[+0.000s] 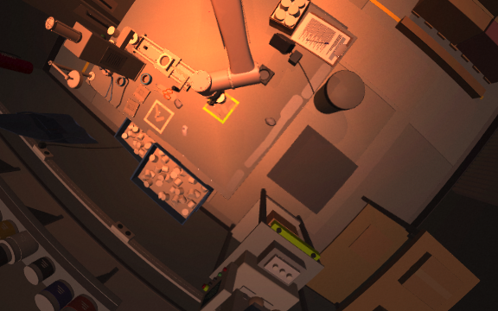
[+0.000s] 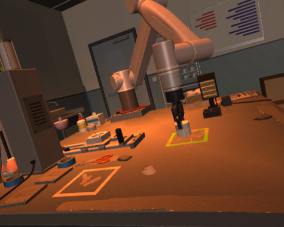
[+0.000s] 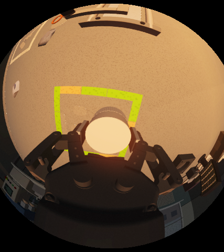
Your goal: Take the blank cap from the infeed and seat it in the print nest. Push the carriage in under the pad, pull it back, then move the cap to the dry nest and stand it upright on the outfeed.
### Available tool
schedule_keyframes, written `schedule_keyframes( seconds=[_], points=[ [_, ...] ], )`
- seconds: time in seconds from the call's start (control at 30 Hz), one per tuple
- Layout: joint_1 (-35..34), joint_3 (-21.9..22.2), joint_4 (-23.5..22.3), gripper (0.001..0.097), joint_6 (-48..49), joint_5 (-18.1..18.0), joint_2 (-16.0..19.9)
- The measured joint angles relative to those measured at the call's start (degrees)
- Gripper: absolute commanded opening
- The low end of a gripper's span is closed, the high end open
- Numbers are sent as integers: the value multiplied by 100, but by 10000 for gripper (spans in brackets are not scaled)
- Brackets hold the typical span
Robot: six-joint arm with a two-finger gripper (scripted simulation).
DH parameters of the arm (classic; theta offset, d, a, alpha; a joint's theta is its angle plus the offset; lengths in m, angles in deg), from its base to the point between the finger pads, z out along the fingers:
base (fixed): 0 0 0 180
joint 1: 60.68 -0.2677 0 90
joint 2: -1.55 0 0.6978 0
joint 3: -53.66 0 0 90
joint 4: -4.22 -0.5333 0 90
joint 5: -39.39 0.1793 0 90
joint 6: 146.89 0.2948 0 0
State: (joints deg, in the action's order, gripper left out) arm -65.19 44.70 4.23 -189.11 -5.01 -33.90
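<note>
The blank cap [image 3: 108, 132], a pale short cylinder [image 2: 182, 128], stands upright inside the yellow-green taped square [image 2: 188, 136] in the middle of the bench. I hold the cap in my closed gripper [image 3: 107, 136], which comes straight down on it from above [image 2: 178, 119]. To the left, the carriage rail [image 2: 105, 141] carries the print nest [image 2: 97, 137] with a black knob [image 2: 119, 135] beside it, and the grey pad printer [image 2: 20, 119] stands at the rail's far left end. From the overhead side camera my wrist [image 1: 214, 96] hides most of the cap.
A dark cylinder [image 1: 340, 91] stands on the floor to the right of the bench. An orange-outlined square [image 2: 86, 181] lies near the front left, with scissors [image 2: 101, 159] and one small dark lump between it and the rail. Trays of loose caps [image 1: 171, 182] sit off the bench edge.
</note>
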Motion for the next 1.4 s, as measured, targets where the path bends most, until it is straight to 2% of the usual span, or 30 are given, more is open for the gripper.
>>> schedule_keyframes(
  seconds=[0.93, 1.4],
  points=[
    [0, 1, 0, 830, 0, 0, 1],
    [0, 1, 0, 830, 10, 0, 1]
  ],
)
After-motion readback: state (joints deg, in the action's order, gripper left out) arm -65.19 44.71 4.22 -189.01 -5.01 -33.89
